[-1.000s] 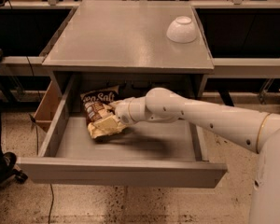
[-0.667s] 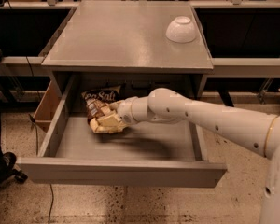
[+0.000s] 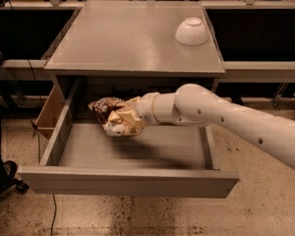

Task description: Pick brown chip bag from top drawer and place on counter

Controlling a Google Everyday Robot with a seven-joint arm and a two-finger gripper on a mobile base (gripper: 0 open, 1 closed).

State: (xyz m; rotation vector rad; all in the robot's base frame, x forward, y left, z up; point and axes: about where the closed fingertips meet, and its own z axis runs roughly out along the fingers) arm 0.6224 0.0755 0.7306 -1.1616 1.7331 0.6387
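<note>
The gripper (image 3: pixel 133 117) is held over the rear half of the drawer (image 3: pixel 128 182), clenched on the near end of the bag (image 3: pixel 110 116). The bag is carried clear of the drawer floor, its long axis pointing away from the arm. The bench (image 3: pixel 128 38) lies above and behind the bag, so a lift and then a rearward move are judged necessary. The bowl (image 3: pixel 191 31) is set well apart.

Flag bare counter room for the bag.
The counter is bare left and centre, front edge to back; only the white bowl crowds the right edge. The end effector holds the brown chip bag over the top drawer, below the counter's front edge.
</note>
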